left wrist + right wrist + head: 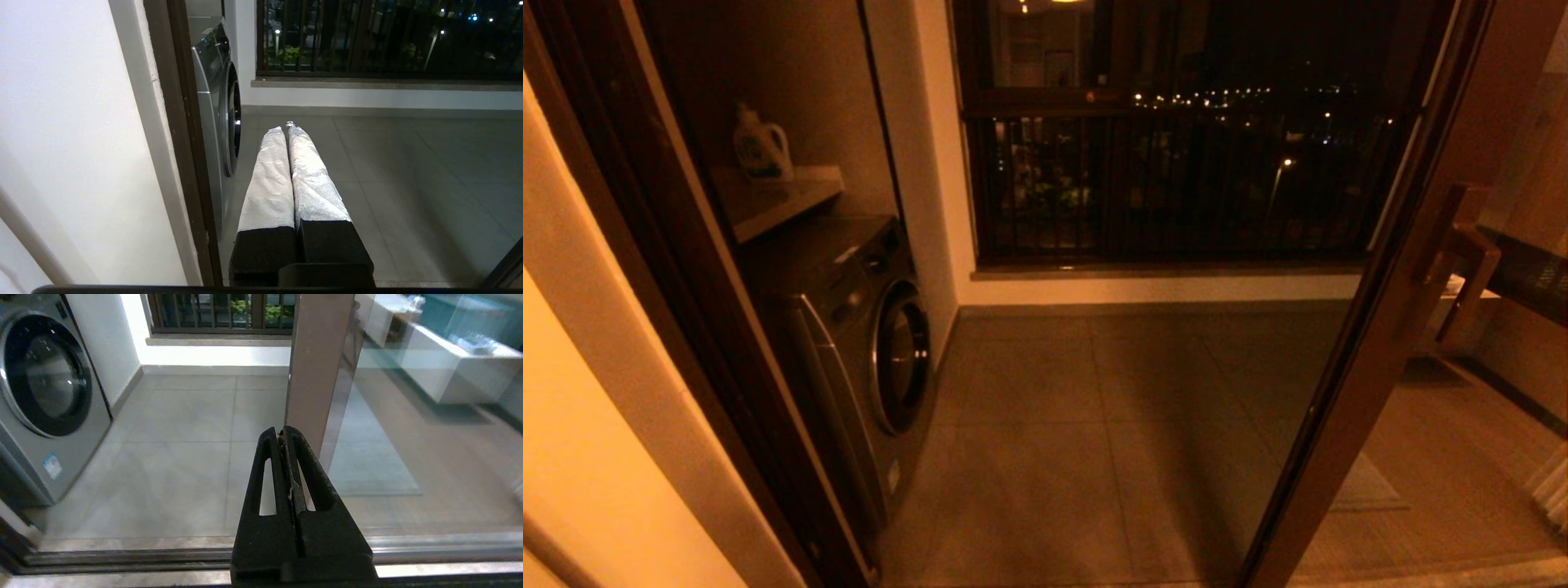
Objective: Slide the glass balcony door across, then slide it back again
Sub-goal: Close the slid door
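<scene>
Right of the washing machine (866,327), we see the glass balcony door (1372,327) standing slid aside, doorway open between them. Our left gripper (284,128), fingers pressed together, hangs beside the machine; our right gripper (282,435), likewise closed on nothing, sits just before the door's stile, well apart from the machine.

glass balcony door (1347,384) at right, doorway open | washing machine (866,343) left on balcony, shelf (776,200) above it, detergent bottle (761,147) on shelf | railed window (1176,163) behind, across floor
</scene>
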Controlling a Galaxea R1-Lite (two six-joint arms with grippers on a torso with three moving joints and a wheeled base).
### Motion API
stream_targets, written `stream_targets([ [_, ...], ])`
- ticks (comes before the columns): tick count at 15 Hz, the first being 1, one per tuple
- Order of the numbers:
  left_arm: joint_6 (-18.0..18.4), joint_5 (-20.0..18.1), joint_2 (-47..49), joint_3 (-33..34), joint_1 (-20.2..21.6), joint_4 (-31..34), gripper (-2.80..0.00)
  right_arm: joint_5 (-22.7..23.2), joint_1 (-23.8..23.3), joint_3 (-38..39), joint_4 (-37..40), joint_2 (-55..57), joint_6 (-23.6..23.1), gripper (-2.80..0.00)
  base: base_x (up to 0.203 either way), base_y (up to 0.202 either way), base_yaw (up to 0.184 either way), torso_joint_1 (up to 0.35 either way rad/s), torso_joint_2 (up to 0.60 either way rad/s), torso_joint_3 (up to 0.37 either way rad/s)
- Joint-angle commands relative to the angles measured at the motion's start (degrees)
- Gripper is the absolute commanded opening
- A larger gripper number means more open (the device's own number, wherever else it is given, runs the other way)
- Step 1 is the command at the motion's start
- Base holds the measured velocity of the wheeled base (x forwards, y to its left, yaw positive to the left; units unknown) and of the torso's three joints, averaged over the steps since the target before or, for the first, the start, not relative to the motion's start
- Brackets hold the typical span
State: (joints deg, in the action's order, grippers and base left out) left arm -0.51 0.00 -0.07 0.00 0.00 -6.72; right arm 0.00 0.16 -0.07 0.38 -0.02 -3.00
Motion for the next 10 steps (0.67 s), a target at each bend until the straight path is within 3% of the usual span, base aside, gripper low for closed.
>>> stream_targets([
  [1, -0.02, 0.00, 0.07, 2.29, 0.00, -0.05, -2.80, 0.00, 0.02, -0.01, -0.03, 0.11, 0.45, -2.80, 0.000, 0.000, 0.000, 0.000, 0.00, 0.000],
  [5, -0.02, 0.00, 0.07, 2.29, 0.00, -0.05, -2.80, 0.40, 0.02, -3.10, -0.16, 0.13, 0.06, -2.80, 0.000, 0.000, 0.000, 0.000, 0.00, 0.000],
  [7, -0.02, 0.00, 0.07, 2.29, 0.00, -0.05, -2.80, 1.64, 0.05, -12.53, 1.34, 3.90, 0.85, -2.80, 0.000, 0.000, 0.000, 0.000, 0.00, 0.000],
  [10, -0.02, 0.00, 0.07, 2.29, 0.00, -0.05, -2.80, 4.05, 0.18, -25.64, 2.55, 18.56, 4.03, -2.80, 0.000, 0.000, 0.000, 0.000, 0.00, 0.000],
])
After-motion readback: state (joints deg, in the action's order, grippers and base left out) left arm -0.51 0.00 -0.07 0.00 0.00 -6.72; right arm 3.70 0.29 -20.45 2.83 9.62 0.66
